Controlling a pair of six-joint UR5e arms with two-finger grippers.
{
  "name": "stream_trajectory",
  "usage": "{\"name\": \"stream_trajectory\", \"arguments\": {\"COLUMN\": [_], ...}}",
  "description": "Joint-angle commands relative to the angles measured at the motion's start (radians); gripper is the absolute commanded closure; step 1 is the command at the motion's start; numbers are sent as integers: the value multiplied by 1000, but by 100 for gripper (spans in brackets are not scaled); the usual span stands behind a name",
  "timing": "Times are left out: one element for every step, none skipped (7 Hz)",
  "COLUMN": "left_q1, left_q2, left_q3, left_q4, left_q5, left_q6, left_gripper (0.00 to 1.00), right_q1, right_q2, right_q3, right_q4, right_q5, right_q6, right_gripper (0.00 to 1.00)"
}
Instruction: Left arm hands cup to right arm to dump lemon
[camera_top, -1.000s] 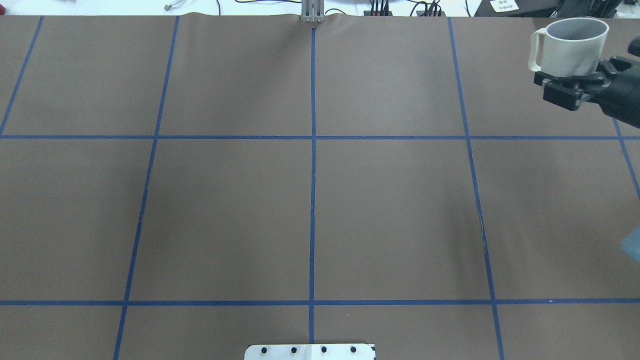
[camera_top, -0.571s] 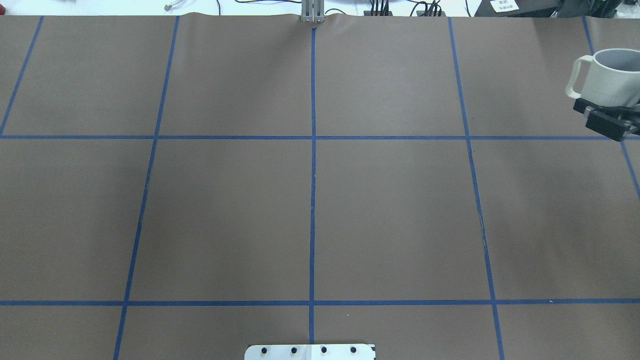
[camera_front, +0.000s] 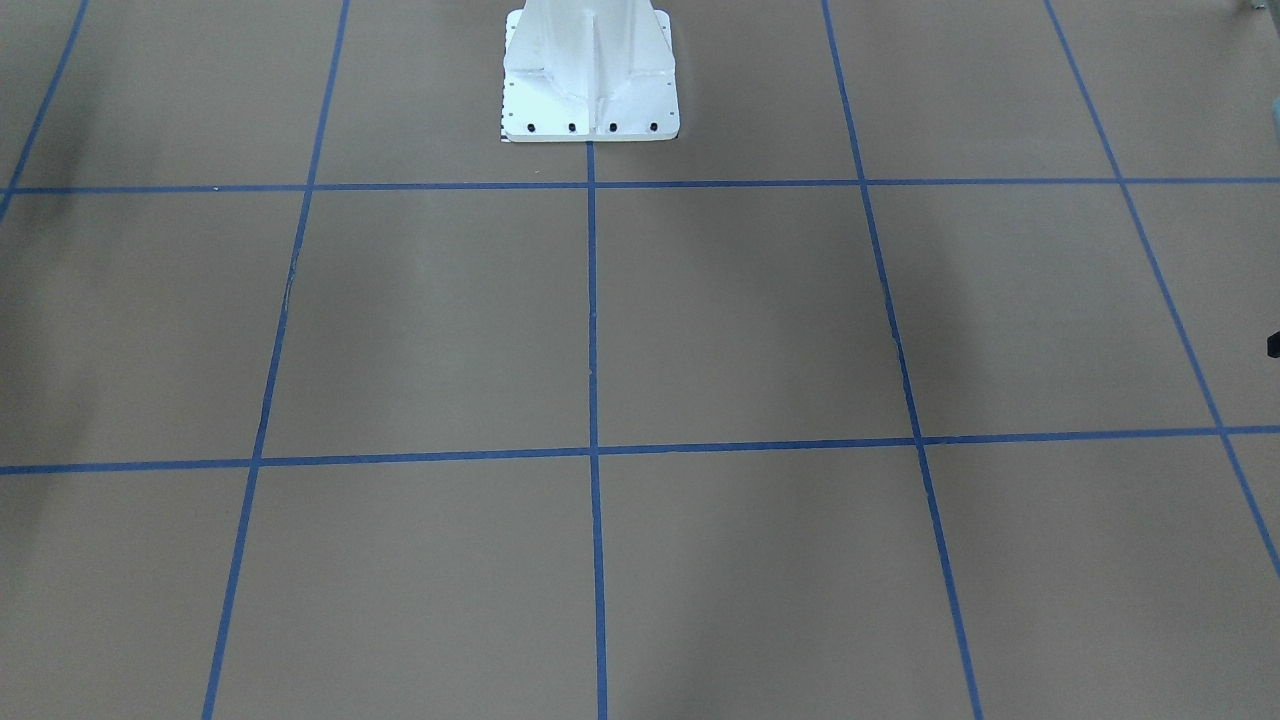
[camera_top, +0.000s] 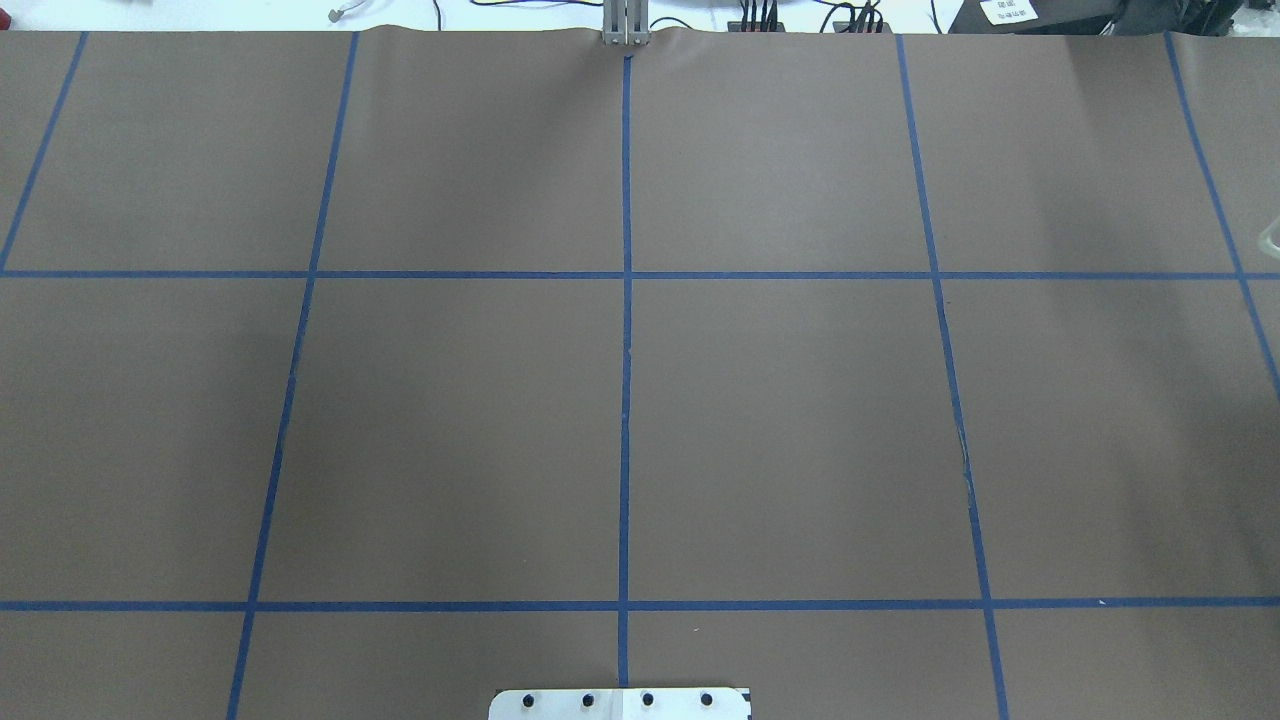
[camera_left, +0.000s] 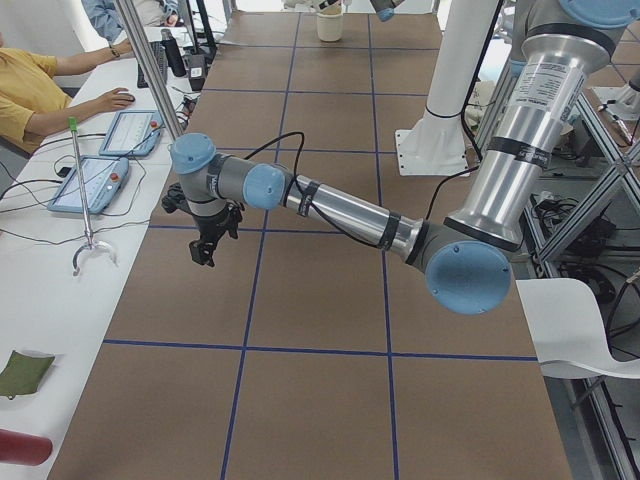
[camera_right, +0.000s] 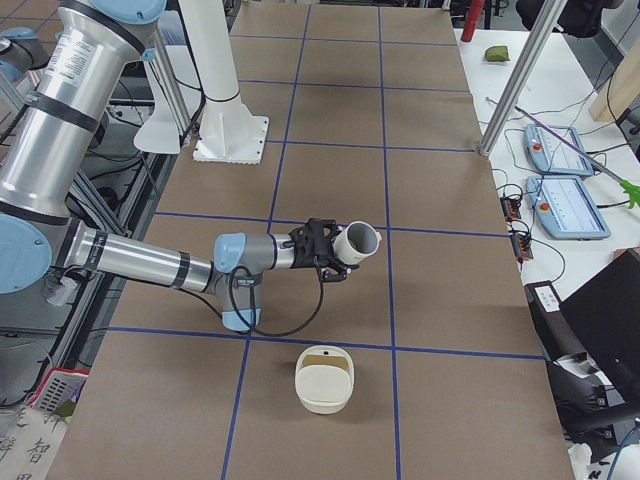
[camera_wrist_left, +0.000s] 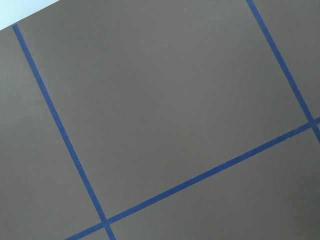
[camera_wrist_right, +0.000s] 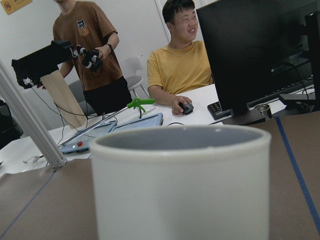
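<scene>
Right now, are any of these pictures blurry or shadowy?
Right wrist view: the cup fills the lower frame, its edges a little soft. Front-facing view: faint broad shadows streak the table. Left wrist view: even light, crisp tape lines.

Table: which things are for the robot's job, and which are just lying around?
Job: white mug at the right gripper; cream tub on the table, probably. Lemon not visible.
Lying about: red cylinder, green pouch, two control tablets, monitor.
</scene>
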Motion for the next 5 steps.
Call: {"name": "stream_trajectory", "arguments": {"left_q1": [3,4,4,4,4], "left_q2": [20,19,19,17,14], "left_q3": [-15,-15,-15,-17,-17], "left_q4": [-1,-1,-1,-1,-1], "left_q5": [-5,-4,-2,-1,-2], "left_q6": [0,-3,-6,-8,-8], "left_gripper": [0,0,0,0,0], "right_q1": [4,4,4,4,4], "right_q2": [4,13,11,11,11], "right_q3": [-120,-189,-234,-254,-260], "right_q4": [153,234,317,347,365], "right_q5": [-75,-75,-69,-72,-67], "right_q6": [219,310,332,509,631], "right_gripper": [100,100,100,100,100]}}
